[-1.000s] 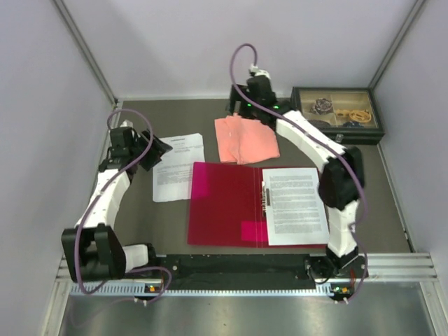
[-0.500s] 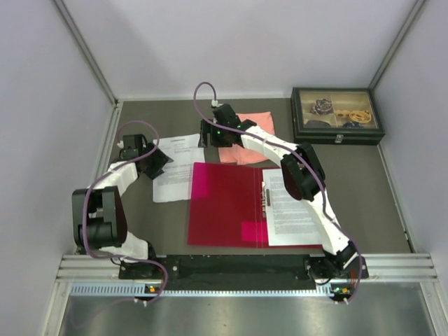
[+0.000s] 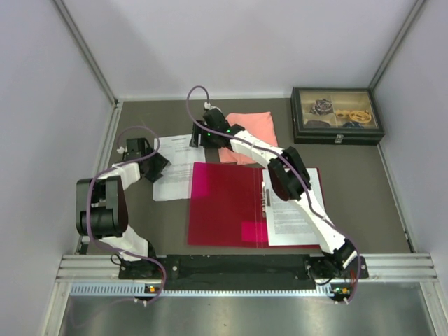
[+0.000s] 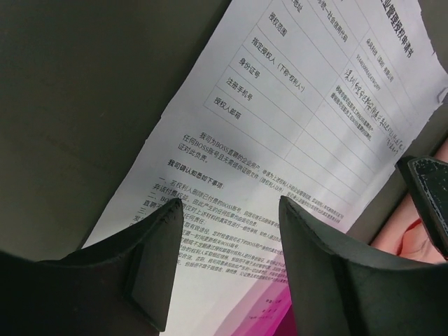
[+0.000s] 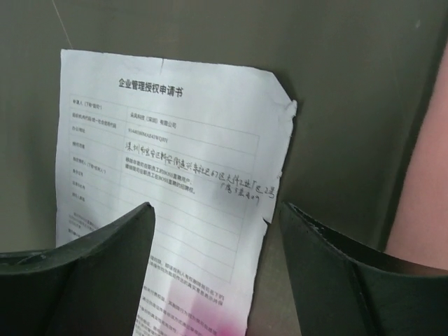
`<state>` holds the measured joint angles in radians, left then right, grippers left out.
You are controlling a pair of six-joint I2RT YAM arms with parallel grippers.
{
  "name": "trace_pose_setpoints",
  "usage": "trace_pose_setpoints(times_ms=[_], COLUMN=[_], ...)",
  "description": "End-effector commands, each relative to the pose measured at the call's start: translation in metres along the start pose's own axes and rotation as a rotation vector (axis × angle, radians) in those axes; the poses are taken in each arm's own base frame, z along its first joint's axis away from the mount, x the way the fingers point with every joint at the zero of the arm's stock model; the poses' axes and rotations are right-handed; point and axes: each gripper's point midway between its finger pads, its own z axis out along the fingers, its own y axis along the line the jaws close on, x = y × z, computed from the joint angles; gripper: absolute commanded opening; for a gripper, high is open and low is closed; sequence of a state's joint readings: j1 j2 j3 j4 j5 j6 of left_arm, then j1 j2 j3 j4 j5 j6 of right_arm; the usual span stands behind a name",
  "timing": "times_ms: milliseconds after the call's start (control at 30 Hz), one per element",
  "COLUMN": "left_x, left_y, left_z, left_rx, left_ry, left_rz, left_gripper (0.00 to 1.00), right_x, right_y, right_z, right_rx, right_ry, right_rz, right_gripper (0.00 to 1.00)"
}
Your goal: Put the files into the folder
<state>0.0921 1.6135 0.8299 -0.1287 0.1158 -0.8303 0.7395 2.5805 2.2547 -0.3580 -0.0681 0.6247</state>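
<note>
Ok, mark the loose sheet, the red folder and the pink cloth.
loose sheet [image 3: 178, 178], top view, printed middle.
red folder [image 3: 224, 206], top view, bare left cover.
pink cloth [image 3: 255, 126], top view, far right part.

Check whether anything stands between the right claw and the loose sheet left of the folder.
Nothing visible does. The right claw hangs open directly over the loose sheet, with only bare paper between its fingers. One catch: the translucent folder seems to lie over the sheet's near corner.
</note>
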Motion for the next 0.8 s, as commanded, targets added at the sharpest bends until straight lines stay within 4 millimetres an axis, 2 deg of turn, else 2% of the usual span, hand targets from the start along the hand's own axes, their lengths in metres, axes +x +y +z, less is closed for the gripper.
trace_pose_setpoints(times_ms=[0, 100, 167, 267, 433, 500, 600, 667, 700, 733, 767], left_x=[0.011, 0.015, 0.018, 0.017, 0.015, 0.014, 0.01, 0.008, 0.006, 0.004, 0.002], left_y=[0.014, 0.014, 0.014, 0.015, 0.014, 0.015, 0.013, 0.011, 0.007, 0.006, 0.004], left_z=[0.014, 0.017, 0.019, 0.021, 0.023, 0.023, 0.022, 0.02, 0.018, 0.016, 0.014], left_rx=[-0.024, -0.013, -0.008, -0.017, -0.02, -0.029, -0.031, -0.025, -0.016, -0.014, -0.01], left_ry=[0.025, 0.036, 0.04, 0.04, 0.043, 0.041, 0.032, 0.03, 0.025, 0.022, 0.017], left_rz=[-0.038, -0.052, -0.053, -0.046, -0.037, -0.032, -0.014, 0.005, 0.013, 0.029, 0.038], left_gripper=[0.62, 0.61, 0.61, 0.61, 0.61, 0.61, 0.61, 0.6, 0.6, 0.6, 0.6], right_x=[0.044, 0.056, 0.056, 0.056, 0.032, 0.03, 0.024, 0.023, 0.019, 0.018, 0.018], right_y=[-0.002, 0.003, 0.01, 0.039, 0.083, 0.086, 0.078, 0.069, 0.071, 0.072, 0.073], right_z=[0.026, 0.031, 0.031, 0.021, -0.009, -0.013, -0.011, -0.002, 0.0, 0.003, 0.005], right_rx=[0.02, -0.011, -0.045, -0.18, -0.384, -0.41, -0.408, -0.38, -0.384, -0.39, -0.404], right_ry=[0.079, 0.105, 0.116, 0.145, 0.105, 0.104, 0.083, 0.065, 0.047, 0.038, 0.039], right_rz=[0.032, 0.048, 0.071, 0.087, 0.077, 0.066, 0.052, 0.033, 0.012, 0.008, 0.01], right_gripper=[0.71, 0.71, 0.71, 0.71, 0.72, 0.72, 0.71, 0.64, 0.59, 0.49, 0.44])
